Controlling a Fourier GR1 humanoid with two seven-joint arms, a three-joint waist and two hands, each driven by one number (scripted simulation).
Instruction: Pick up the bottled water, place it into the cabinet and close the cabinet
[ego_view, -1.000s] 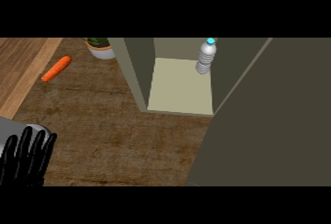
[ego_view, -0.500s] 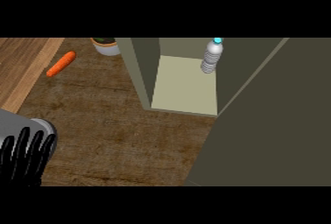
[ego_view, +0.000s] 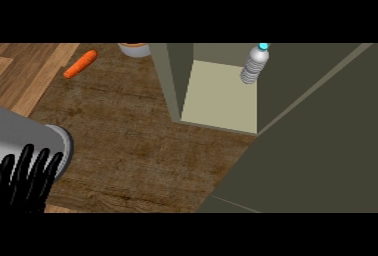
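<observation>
**A:** What was hard to make out?

**B:** A fair amount. The left hand (ego_view: 22, 196) sat in the near left corner and ran off the view's left and lower edges, so its palm was mostly guesswork. Its fingers (ego_view: 34, 165) were straight and a little spread, pointing to the far side and holding nothing. They overlapped a grey rounded object behind them.

**A:** And further out?

**B:** A pot (ego_view: 134, 49) at the far edge was cut off. Only its lower body and an orange-brown rim showed, so I could not tell what was in it. Left of it, a carrot (ego_view: 80, 64) lay tilted on the bench (ego_view: 133, 145), well apart from everything else.

**A:** Where was the bottled water (ego_view: 255, 65)?

**B:** It was inside the cabinet (ego_view: 174, 80), upright on the pale floor of the compartment. It stood at the far right, close to the right inner wall, though I could not tell whether it touched.

**A:** How did it look?

**B:** It had a clear, greyish body with ribbed rings and a light blue cap that nearly reached the view's far edge. No label could be read.

**A:** Was the cabinet closed?

**B:** No, the compartment stood open. A broad dark olive panel (ego_view: 317, 145), apparently the door, filled the right side and hid whatever lay behind it.
</observation>
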